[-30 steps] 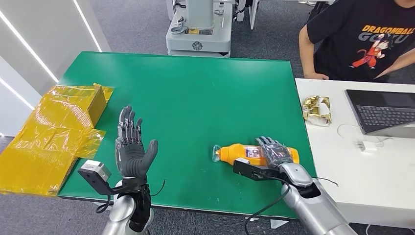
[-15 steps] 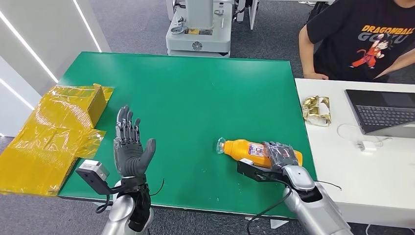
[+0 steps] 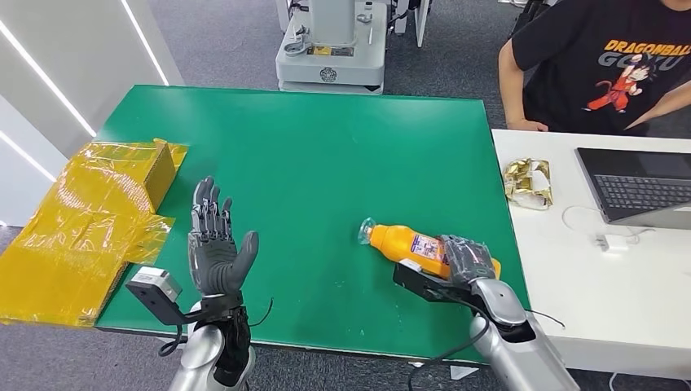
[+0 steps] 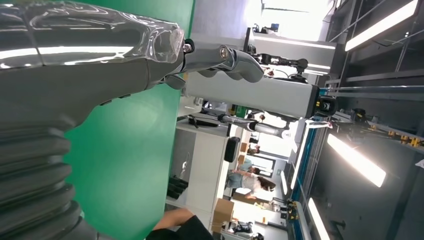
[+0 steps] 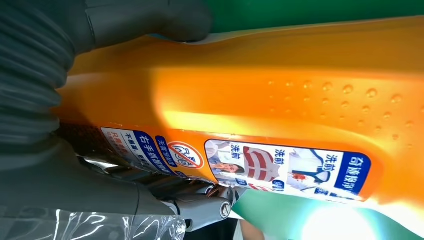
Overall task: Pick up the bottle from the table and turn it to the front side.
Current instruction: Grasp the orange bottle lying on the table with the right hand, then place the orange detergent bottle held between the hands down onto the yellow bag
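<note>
Item 1, orange bottle (image 3: 407, 246): lying on its side on the green table (image 3: 326, 163), toward the near right corner, clear cap end pointing left and slightly away from the robot, base end angling toward the table's right edge. Label w/ blue-and-white panels and a red prohibition sign is facing up and toward the robot; in the right wrist view the bottle (image 5: 280, 90) is showing small raised dots on its orange body. Item 2, right hand (image 3: 463, 259): wrapping over the bottle's base half, dark fingers curling across the top, thumb (image 5: 150, 20) pressing the opposite side, so it is gripping the bottle. Item 3, left hand (image 3: 216, 244): hovering above the near left part of the table, fingers spread and pointing up and away from the robot, holding nothing. Item 4, yellow wrapped box (image 3: 151, 175) w/ yellow film sheet (image 3: 73, 236): sitting at the table's left edge, film hanging over it. Item 5, white side table (image 3: 554, 244) to the right: carrying a laptop (image 3: 635, 187), a gold crumpled wrapper (image 3: 528, 183) and a white cable w/ plug (image 3: 607, 242). Item 6, person in a black printed T-shirt (image 3: 603, 65): sitting behind the white table, arm resting on its far edge.
</note>
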Robot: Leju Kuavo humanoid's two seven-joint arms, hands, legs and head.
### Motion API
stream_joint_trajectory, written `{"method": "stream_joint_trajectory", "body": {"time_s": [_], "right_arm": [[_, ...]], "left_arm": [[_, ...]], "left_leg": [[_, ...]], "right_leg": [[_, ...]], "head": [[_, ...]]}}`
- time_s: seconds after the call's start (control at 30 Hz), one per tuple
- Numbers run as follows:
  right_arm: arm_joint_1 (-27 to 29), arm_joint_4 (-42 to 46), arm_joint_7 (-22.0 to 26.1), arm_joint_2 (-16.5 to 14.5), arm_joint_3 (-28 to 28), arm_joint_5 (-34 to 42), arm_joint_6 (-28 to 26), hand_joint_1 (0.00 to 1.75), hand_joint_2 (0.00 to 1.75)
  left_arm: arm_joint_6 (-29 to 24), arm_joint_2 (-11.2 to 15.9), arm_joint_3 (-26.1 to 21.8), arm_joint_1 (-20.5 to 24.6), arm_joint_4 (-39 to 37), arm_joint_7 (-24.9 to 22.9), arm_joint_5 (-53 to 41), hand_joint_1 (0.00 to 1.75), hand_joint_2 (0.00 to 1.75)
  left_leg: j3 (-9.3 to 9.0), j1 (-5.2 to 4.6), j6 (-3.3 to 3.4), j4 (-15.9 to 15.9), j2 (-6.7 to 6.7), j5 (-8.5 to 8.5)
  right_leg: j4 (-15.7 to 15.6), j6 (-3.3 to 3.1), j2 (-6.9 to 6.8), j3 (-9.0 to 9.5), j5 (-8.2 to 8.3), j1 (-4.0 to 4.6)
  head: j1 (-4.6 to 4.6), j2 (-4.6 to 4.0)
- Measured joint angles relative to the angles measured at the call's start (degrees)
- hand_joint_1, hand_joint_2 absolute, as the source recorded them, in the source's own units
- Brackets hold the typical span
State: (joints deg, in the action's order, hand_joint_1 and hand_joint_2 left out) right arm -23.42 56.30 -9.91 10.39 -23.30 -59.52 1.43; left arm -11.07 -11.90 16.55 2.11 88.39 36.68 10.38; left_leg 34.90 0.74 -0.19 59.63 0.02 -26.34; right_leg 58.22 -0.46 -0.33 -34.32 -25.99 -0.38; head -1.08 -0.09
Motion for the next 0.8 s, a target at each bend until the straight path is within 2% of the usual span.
{"method": "stream_joint_trajectory", "body": {"time_s": [0.07,0.2,0.43,0.6,0.8], "right_arm": [[0.61,0.86,1.6,-0.58,0.71,1.69,-2.8,1.75,1.75],[1.95,3.82,7.25,-2.73,2.75,6.86,-12.31,1.75,1.75],[5.89,10.81,22.24,-7.26,5.07,18.26,-29.8,1.75,1.75],[8.36,14.22,25.06,-9.27,5.18,19.72,-32.15,1.75,1.75],[10.0,15.94,27.21,-9.84,5.18,21.11,-33.19,1.75,1.75]], "left_arm": [[-0.08,-0.03,0.0,-0.12,0.0,0.01,-0.28,0.0,1.75],[-0.33,-0.17,0.0,-0.79,0.02,0.06,-0.88,0.0,1.75],[-0.85,-0.61,0.01,-0.94,0.0,0.4,-1.05,0.0,1.75],[-0.84,-0.92,0.05,-0.93,0.0,0.46,-0.68,0.0,1.75],[0.2,-1.02,0.55,-0.87,0.0,0.34,-0.13,0.0,1.75]], "left_leg": [[0.02,0.0,0.0,0.0,0.0,0.0],[0.03,0.0,0.0,0.0,0.01,0.0],[0.03,0.01,-0.01,-0.01,0.02,-0.01],[0.04,0.0,-0.01,-0.02,0.02,-0.01],[0.04,0.0,0.0,-0.01,0.02,0.0]], "right_leg": [[0.01,0.0,0.0,-0.01,0.0,0.0],[0.01,-0.01,0.02,-0.06,-0.01,0.0],[0.01,-0.01,0.03,-0.07,-0.07,0.0],[0.01,-0.01,0.02,-0.08,-0.08,0.0],[0.01,-0.01,0.02,-0.07,-0.07,0.0]], "head": [[0.01,0.0],[0.0,0.0],[-0.01,0.0],[0.0,0.0],[0.01,0.0]]}}
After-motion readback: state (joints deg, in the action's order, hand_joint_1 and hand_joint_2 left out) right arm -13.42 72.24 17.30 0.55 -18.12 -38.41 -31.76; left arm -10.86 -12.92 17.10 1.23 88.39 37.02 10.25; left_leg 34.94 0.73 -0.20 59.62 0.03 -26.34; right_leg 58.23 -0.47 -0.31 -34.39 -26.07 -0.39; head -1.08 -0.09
